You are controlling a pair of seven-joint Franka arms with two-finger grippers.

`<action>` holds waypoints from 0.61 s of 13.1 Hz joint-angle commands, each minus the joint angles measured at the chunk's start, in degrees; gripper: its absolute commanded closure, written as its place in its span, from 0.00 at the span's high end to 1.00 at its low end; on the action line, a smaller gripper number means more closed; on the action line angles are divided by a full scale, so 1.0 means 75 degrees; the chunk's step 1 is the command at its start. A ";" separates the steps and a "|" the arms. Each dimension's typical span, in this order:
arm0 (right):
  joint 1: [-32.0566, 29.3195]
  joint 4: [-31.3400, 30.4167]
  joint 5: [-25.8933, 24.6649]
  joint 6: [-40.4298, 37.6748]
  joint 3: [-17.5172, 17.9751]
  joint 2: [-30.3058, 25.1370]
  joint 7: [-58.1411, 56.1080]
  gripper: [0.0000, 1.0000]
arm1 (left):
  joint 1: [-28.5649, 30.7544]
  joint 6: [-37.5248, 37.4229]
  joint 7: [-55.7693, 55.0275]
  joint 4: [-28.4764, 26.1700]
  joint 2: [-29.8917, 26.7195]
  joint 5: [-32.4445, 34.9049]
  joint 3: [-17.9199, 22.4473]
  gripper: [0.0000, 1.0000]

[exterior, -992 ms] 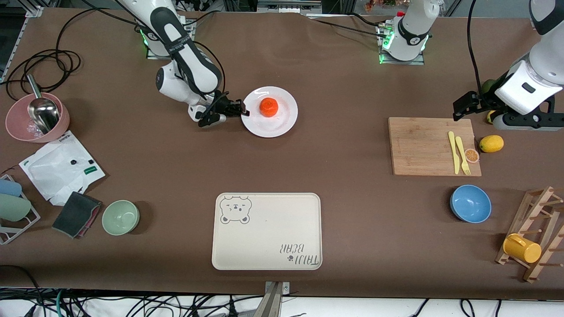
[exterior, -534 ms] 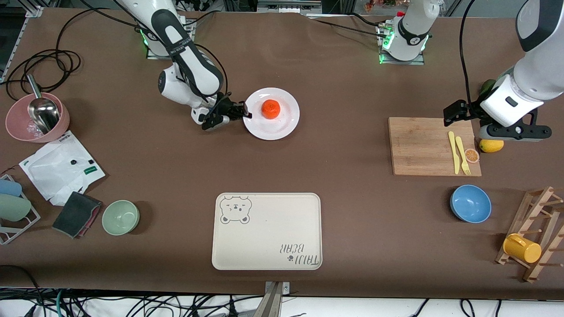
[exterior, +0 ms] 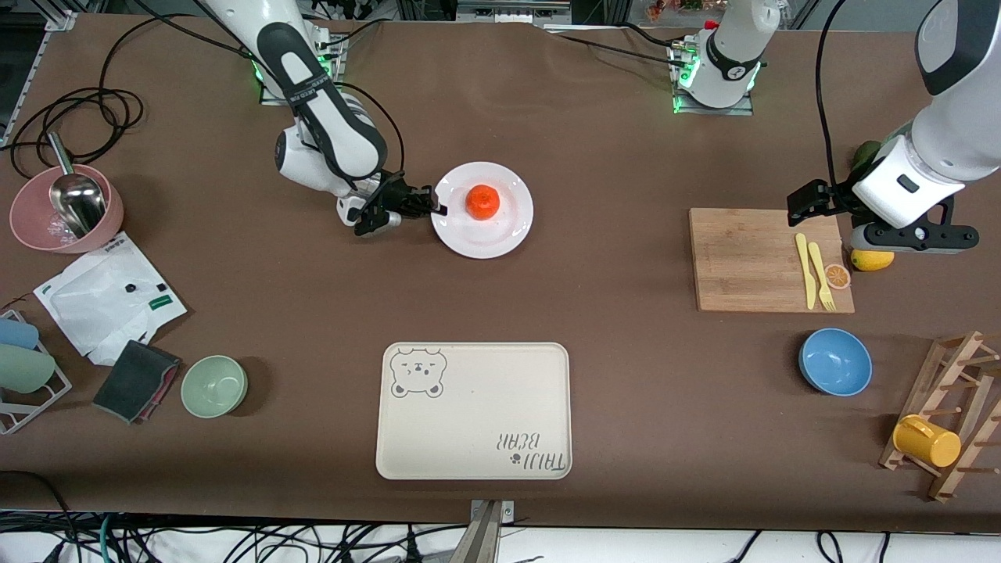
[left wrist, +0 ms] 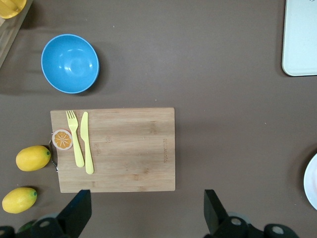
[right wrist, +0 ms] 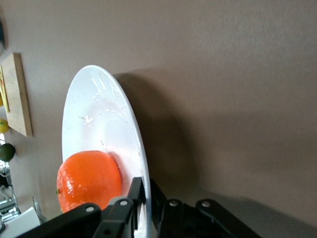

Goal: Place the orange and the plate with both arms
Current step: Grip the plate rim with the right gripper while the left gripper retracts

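I have the right gripper (exterior: 436, 208) clamped on the rim of the white plate (exterior: 504, 233), at the edge that faces the right arm's end of the table. In the right wrist view the fingers (right wrist: 134, 198) pinch that rim (right wrist: 130, 130) from above and below, so I read this as a firm hold on the plate itself. The orange (exterior: 482, 201) sits on the plate, a little off centre toward the robots' bases, and in the right wrist view it (right wrist: 89, 179) lies just beside the pinched rim.

The left gripper (exterior: 813, 199) hangs over the wooden cutting board (exterior: 743, 262) at the left arm's end of the table, jaws spread wide with nothing between them; that arm waits.

By my reckoning the fruit part is done, since the orange is already on the plate. What remains is carrying the loaded plate to its place, probably the beige bear-print tray (exterior: 473, 410), which lies nearer the front camera and holds nothing yet. I would keep the plate level, because the orange could roll.
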 commanded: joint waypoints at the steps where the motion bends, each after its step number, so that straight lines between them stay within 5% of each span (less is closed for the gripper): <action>1: -0.0053 0.0440 0.0266 -0.0067 -0.0013 0.0185 -0.0064 0.00 | 0.0000 -0.0151 -0.0014 0.0266 0.0127 -0.0139 0.0026 1.00; 8: -0.0088 0.1295 0.0231 -0.0079 -0.0177 0.0185 0.0581 0.00 | 0.0000 -0.0151 -0.0014 0.0266 0.0127 -0.0139 0.0026 1.00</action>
